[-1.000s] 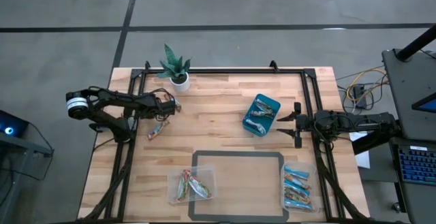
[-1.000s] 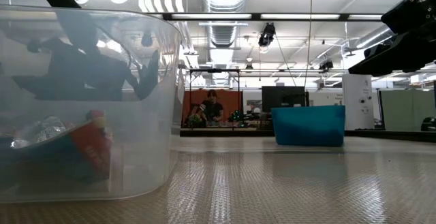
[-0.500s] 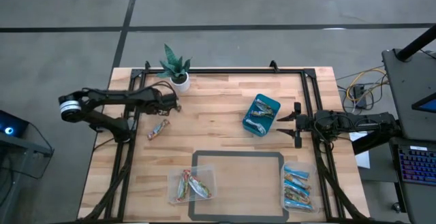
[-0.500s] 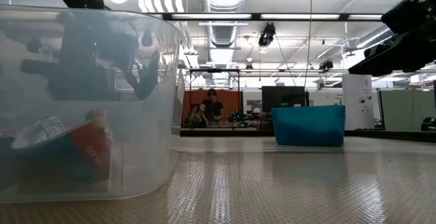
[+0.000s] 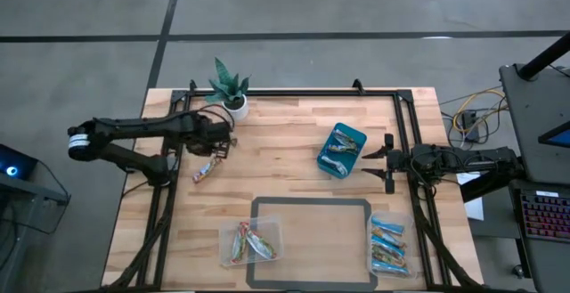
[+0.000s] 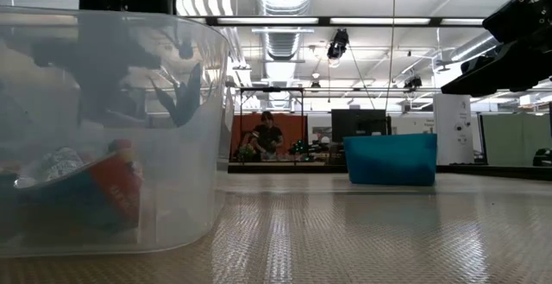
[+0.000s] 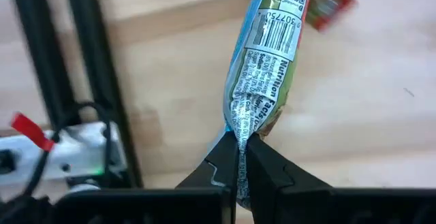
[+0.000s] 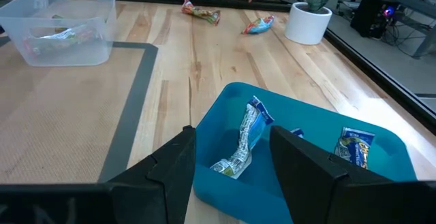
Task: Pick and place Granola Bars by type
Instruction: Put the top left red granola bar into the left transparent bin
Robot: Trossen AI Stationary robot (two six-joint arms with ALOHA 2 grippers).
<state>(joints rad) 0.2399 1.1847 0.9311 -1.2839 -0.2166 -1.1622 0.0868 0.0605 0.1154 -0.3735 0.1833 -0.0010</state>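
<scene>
The left hand [image 5: 224, 141] is at the far left of the bench [image 5: 285, 150], just beside the white plant pot [image 5: 235, 106]. Its fingers [image 7: 262, 166] are clenched on the crimped end seam of a multicoloured bar [image 7: 267, 60], which hangs away from the fingertips above the wood. A second multicoloured bar [image 5: 207, 170] lies flat on the bench just on the near side of this hand. The right hand [image 5: 374, 162] is at the right side, its fingers [image 8: 310, 166] spread apart and holding nothing. The teal bin [image 5: 342, 150] sits directly in front of it and contains several bars [image 8: 246, 139]. Near the front edge, one clear tub [image 5: 250, 241] holds multicoloured bars and another clear tub [image 5: 390, 245] holds blue bars [image 5: 388, 240].
</scene>
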